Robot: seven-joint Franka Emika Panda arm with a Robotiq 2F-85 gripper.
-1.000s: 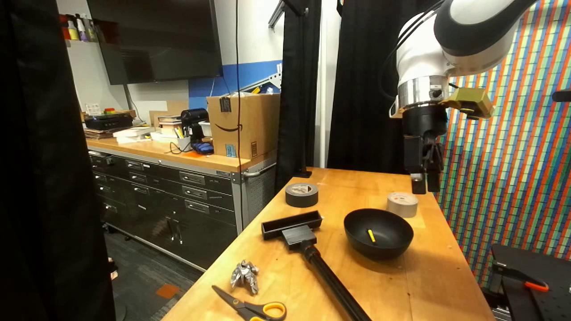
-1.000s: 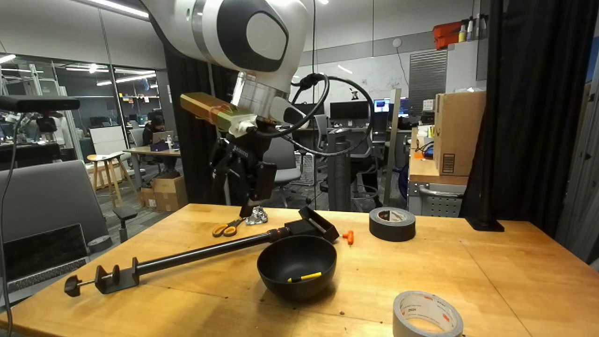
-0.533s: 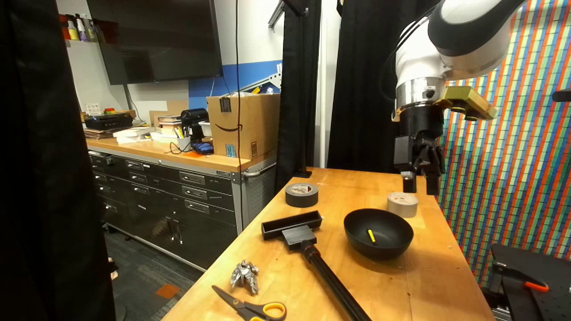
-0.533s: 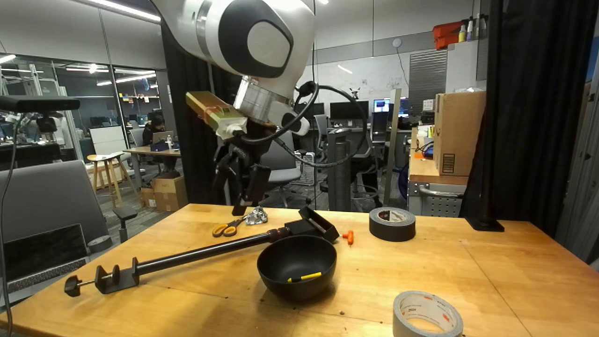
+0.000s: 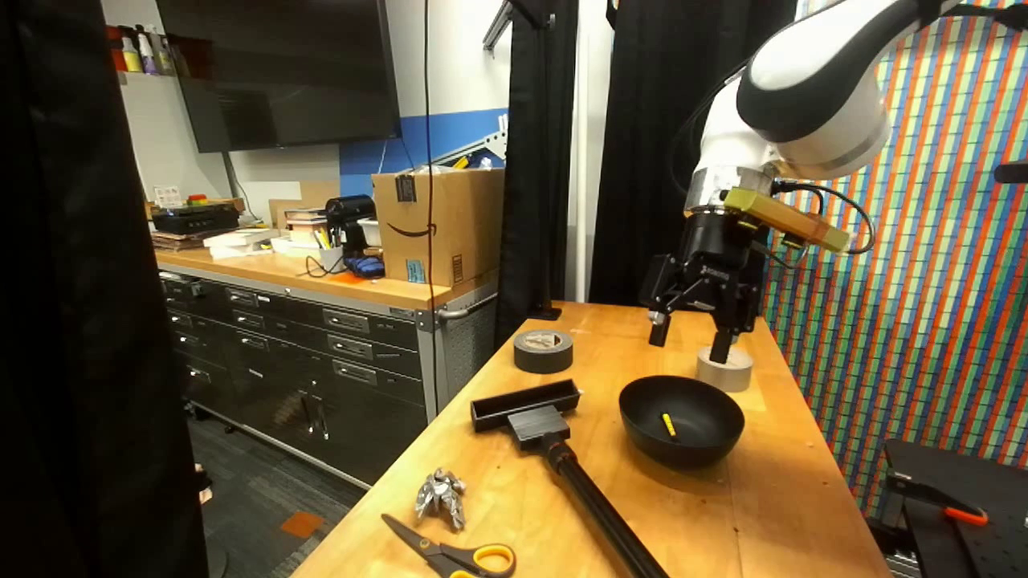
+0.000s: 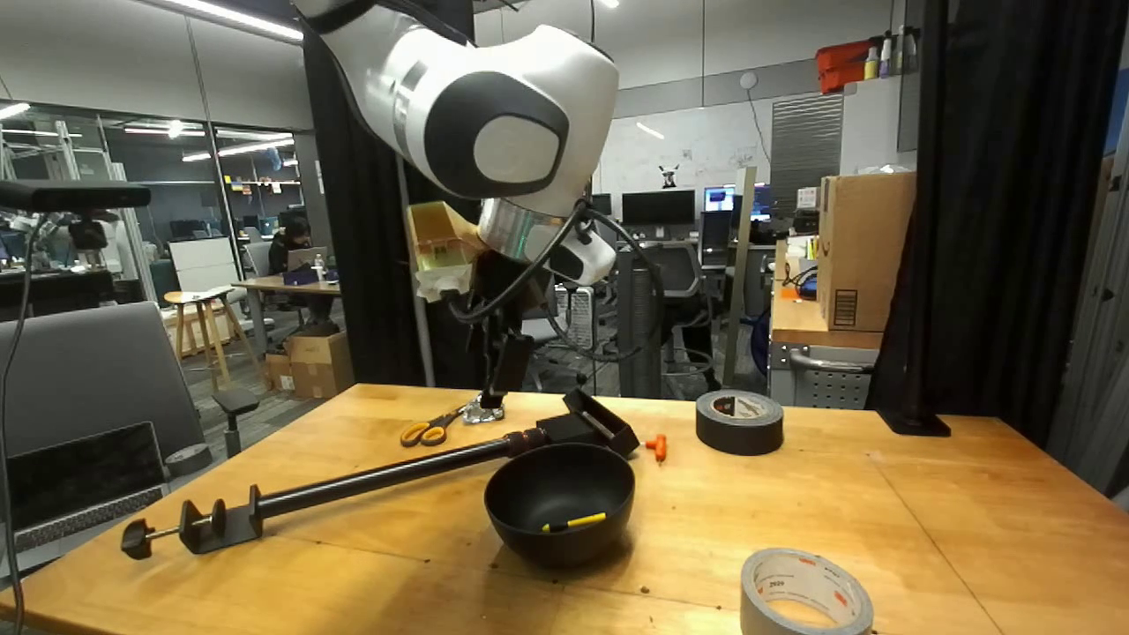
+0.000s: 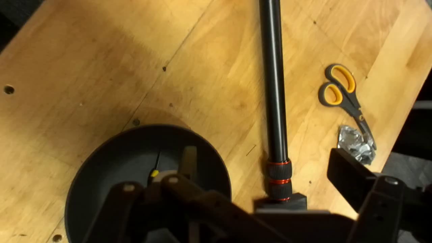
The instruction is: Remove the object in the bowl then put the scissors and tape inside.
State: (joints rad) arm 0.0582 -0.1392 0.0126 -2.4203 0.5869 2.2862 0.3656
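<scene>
The object (image 6: 575, 522) is contained in the bowl (image 6: 564, 481), which is set on the worktop (image 6: 882, 511). From the bowl, in an exterior view, the scissors (image 6: 436, 426) are seen at ten o'clock, with the foil (image 6: 481, 413) just beside their blades, near eleven. Between scissors and bowl the pole (image 6: 392, 474) is laid, its clamp (image 6: 228, 527) set at nine o'clock and its head (image 6: 589, 429) at one, behind the bowl. At two o'clock a small piece (image 6: 658, 447) is found, with the far tape roll (image 6: 739, 433) farther out; at four o'clock the near tape roll (image 6: 807, 578) is placed, apart from the bowl
</scene>
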